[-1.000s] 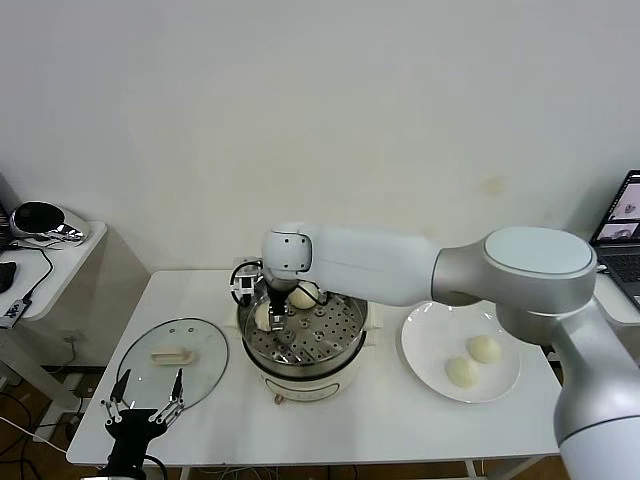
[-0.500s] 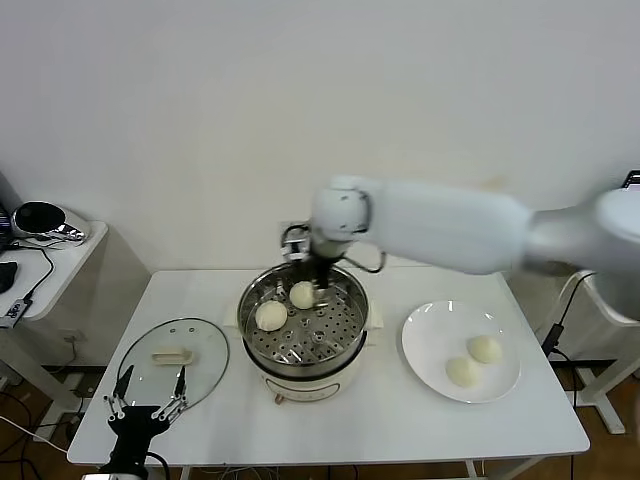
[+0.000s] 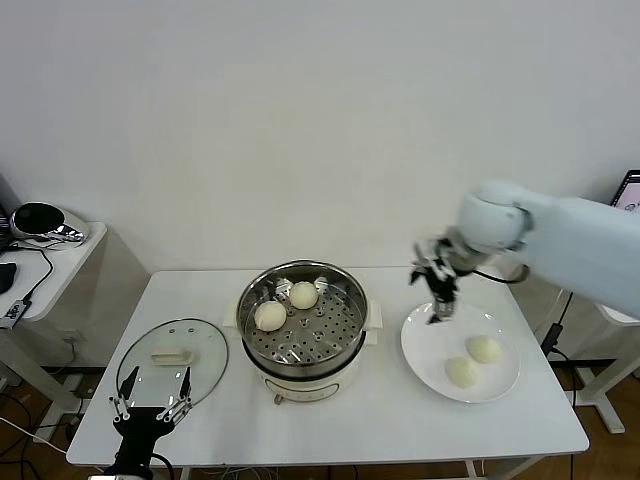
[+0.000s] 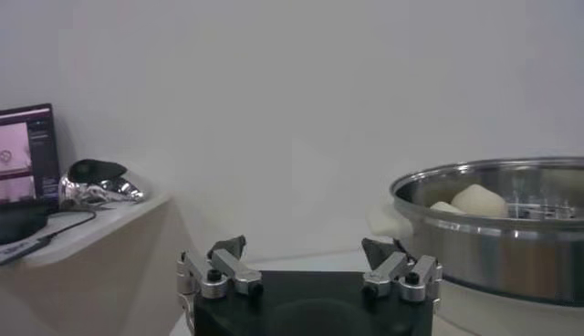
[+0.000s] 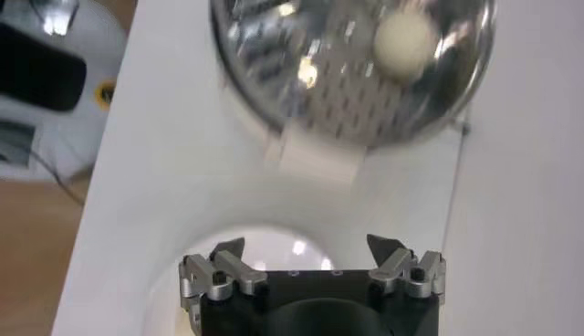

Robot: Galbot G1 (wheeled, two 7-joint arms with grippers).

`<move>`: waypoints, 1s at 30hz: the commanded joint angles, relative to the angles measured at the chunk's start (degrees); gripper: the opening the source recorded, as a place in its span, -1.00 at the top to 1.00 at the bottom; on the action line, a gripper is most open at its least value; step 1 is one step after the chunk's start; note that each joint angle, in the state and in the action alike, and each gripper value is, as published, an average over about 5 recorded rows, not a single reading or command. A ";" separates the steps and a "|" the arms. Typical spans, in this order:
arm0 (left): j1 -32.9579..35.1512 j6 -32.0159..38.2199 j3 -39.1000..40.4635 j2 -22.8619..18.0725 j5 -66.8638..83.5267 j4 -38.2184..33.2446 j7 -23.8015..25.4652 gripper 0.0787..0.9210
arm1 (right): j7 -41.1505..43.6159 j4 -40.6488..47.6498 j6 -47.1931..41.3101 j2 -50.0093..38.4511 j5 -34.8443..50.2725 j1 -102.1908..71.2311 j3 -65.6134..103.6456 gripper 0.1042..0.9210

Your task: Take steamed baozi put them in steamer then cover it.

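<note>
The steel steamer stands mid-table with two baozi on its perforated tray, one at the left and one behind it. Two more baozi lie on the white plate to its right. My right gripper is open and empty, hanging above the plate's left rim. The right wrist view shows the steamer with one baozi. The glass cover lies flat on the table to the left. My left gripper is open and empty at the front left, beside the cover.
A side table with a shiny dark device stands at far left. A laptop shows at the right edge. The steamer's rim shows close by in the left wrist view.
My right arm has let go of a baozi in the steamer and swung right, from over the pot to above the plate. The left arm has not moved.
</note>
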State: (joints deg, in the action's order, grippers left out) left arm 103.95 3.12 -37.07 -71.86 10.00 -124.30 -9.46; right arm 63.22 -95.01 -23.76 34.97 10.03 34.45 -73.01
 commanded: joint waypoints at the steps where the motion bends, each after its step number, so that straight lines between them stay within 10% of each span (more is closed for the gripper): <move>1: 0.36 -0.09 0.08 -0.36 -0.64 0.14 -0.01 -0.77 | -0.37 -3.18 7.69 -16.13 -15.39 -19.81 11.47 -0.76; 30: 2.38 0.45 -1.40 -1.63 -1.27 -0.05 -0.10 -0.77 | -5.17 15.02 8.91 -2.42 -20.05 -44.43 29.00 -0.76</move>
State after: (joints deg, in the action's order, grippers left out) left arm 106.23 3.47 -38.31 -73.50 8.72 -124.52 -9.56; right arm 58.99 -84.45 -15.40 29.16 -8.61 -5.64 -47.02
